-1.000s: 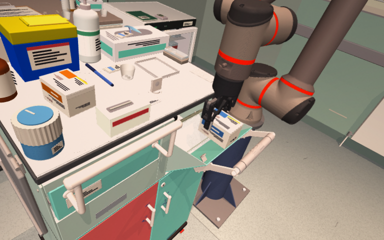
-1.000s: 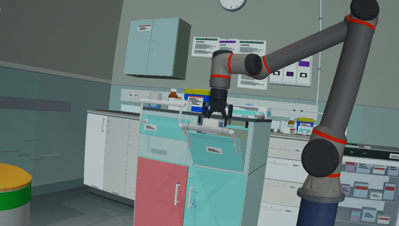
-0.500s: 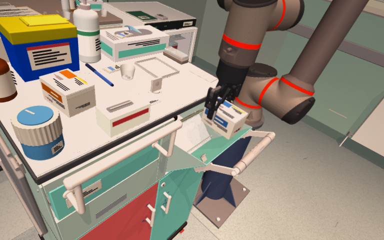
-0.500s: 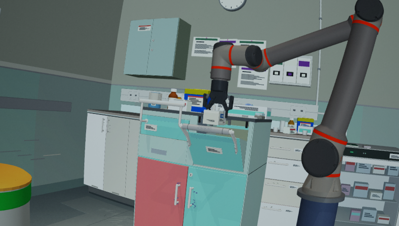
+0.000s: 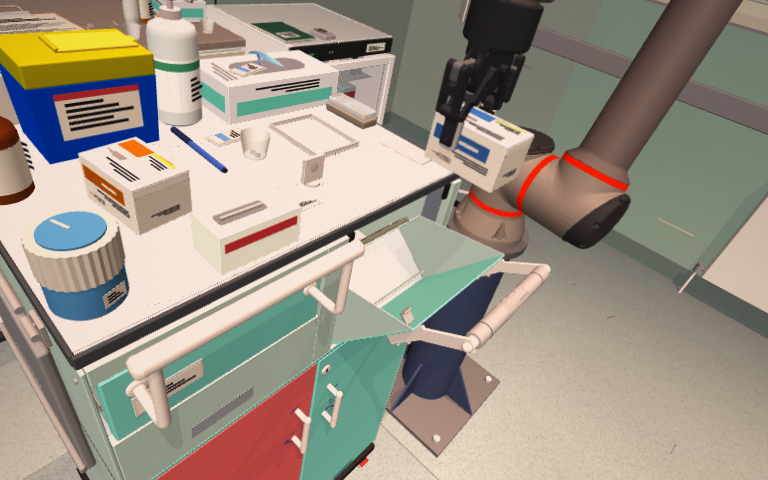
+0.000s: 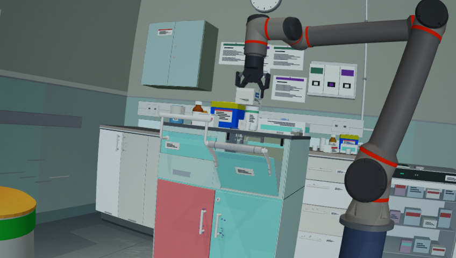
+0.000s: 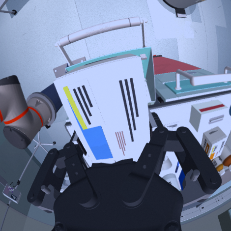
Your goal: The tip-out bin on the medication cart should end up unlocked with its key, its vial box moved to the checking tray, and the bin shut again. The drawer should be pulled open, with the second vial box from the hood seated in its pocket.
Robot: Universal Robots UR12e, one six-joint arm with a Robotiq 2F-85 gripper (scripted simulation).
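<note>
At the cart's right end the teal tip-out bin (image 5: pixel 419 277) hangs tilted open, its white handle (image 5: pixel 510 305) sticking out toward the arm's base. The white vial box with a blue panel (image 5: pixel 478 148) is held by my gripper (image 5: pixel 473 121), which is closed on it well above the open bin and just off the cart top's right edge. The checking tray (image 5: pixel 314 135), a flat outlined rectangle, lies on the cart top to the left of the box. The drawer (image 5: pixel 215 345) under the long push bar is closed. I cannot make out the key.
The cart top's right edge (image 5: pixel 396 198) is just below and left of the box. On the top stand a paper cup (image 5: pixel 255 142), a small stand (image 5: pixel 312 170), a pen (image 5: pixel 198 150), an orange-labelled box (image 5: pixel 136 184), a red-striped box (image 5: pixel 246 232) and a blue-lidded jar (image 5: pixel 73 263).
</note>
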